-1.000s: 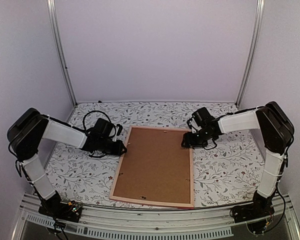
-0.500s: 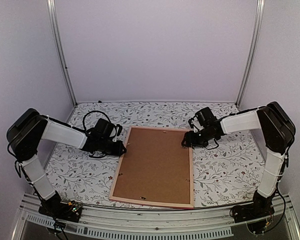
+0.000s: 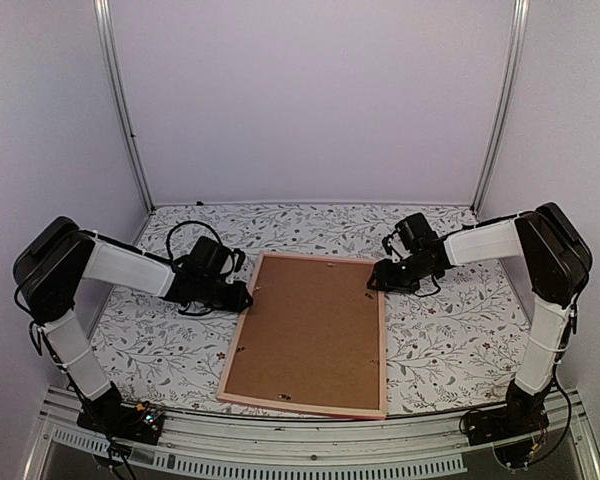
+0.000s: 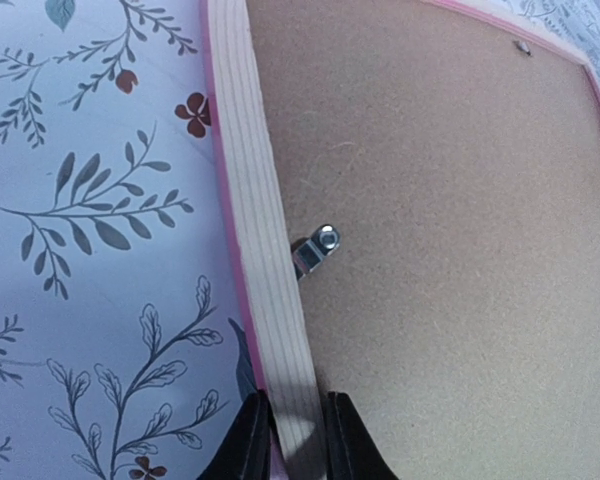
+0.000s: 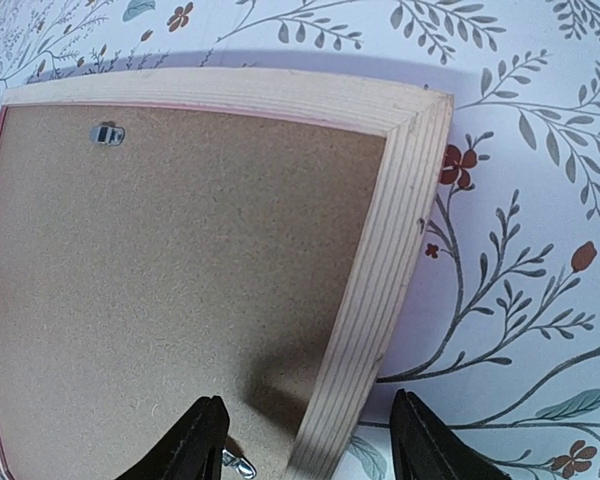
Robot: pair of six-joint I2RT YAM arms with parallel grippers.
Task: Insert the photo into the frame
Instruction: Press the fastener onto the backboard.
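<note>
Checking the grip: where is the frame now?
In the top view the frame lies back-up, centred on the table, left gripper pinching its left rail, right gripper open astride its right rail.

Table (image 3: 450, 340): white top with a leaf-and-flower print, grey-green sprigs and a few small red blooms. The frame (image 3: 302, 404) lies flat on it, centre of the top view, long side running toward the bottom edge. It is pale wood with pink edging, back side up, with a brown board (image 3: 310, 330) filling it.
</note>
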